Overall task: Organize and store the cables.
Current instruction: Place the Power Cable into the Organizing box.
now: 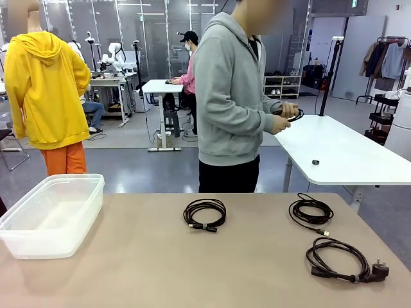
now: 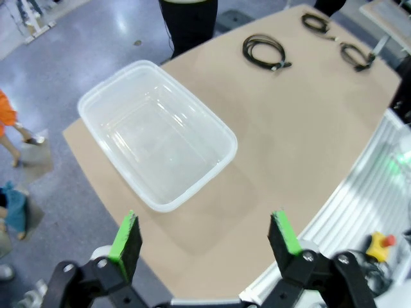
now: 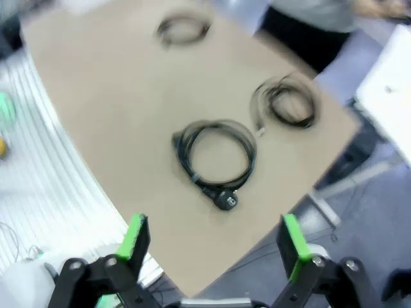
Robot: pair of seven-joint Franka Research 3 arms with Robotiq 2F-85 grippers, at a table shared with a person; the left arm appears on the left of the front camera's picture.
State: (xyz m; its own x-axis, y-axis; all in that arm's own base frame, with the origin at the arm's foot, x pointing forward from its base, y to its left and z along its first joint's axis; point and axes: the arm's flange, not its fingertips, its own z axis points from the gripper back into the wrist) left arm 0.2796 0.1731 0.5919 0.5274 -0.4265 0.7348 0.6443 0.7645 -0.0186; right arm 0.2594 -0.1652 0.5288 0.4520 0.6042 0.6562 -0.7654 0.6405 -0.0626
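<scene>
We noted left gripper point(image 2: 205, 224) spread open over clear plastic bin point(image 2: 160, 141), right gripper point(image 3: 213, 228) spread open over power cord point(image 3: 226, 199). Cord plus two coiled cables point(image 1: 205, 213) lay on table point(image 1: 128, 269); person's hand point(image 1: 281, 123) held fourth cable point(image 1: 298, 115).

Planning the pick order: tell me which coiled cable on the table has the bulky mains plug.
The front-right cable, nearest the robot's edge: a chunky black plug juts from its coil. The middle cable and back-right cable show only small ends.
</scene>
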